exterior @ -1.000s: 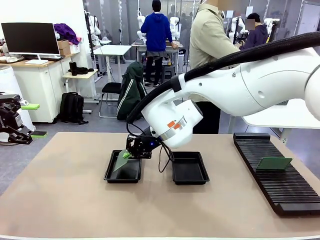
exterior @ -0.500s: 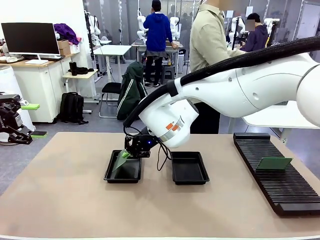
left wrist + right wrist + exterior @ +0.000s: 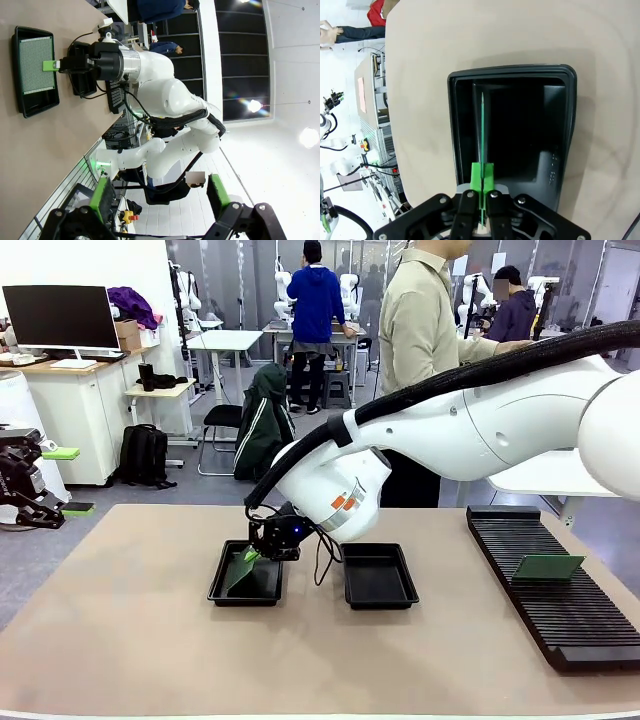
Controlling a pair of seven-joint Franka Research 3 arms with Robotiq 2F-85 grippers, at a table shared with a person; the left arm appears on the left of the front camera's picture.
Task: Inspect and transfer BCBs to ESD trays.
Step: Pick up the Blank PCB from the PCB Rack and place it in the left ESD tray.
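the right pincer (image 3: pixel 252 553) is clamped on one edge of a bcb (image 3: pixel 240 570), which tilts down into the left esd tray (image 3: pixel 244 601) on the table (image 3: pixel 120 640). the left pincer (image 3: pixel 160 196) has its fingers apart, holding nothing.

The right arm (image 3: pixel 480 430) comes in from the right and reaches across the middle, its wrist (image 3: pixel 335 490) bent downward. The right hand (image 3: pixel 254 553) hangs low, its green pads (image 3: pixel 482 176) pressed together on the edge of a tilted BCB (image 3: pixel 240 570). The left hand (image 3: pixel 66 480) sits at the far left, beyond the desk's edge, with its fingers (image 3: pixel 102 197) spread wide.
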